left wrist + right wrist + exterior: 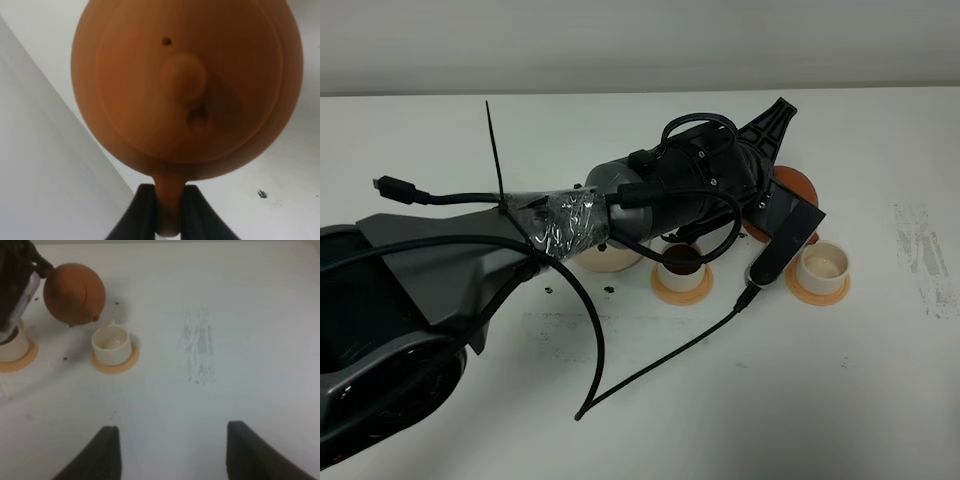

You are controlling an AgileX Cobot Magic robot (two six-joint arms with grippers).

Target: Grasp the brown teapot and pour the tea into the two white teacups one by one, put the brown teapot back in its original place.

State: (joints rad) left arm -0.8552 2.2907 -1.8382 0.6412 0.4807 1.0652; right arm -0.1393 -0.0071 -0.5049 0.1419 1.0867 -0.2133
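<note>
One white teacup [682, 262] looks dark with tea; the other teacup [111, 342], nearer the right edge of the table [880, 400], is pale inside. The left gripper [170, 215], clenched on the handle of the brown teapot [185, 85], holds it aloft just behind that pale cup. The right gripper [172, 452] gapes empty.

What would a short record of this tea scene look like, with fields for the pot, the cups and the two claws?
Pot: brown teapot, held up off the table beside the right-hand cup
Left gripper: shut on the teapot's handle
Right gripper: open, holding nothing
Middle cup: dark tea inside
Right-hand cup: pale inside, no tea seen
Coasters: orange coasters, one under each cup
Beige saucer: nothing on it, partly hidden by the left arm
</note>
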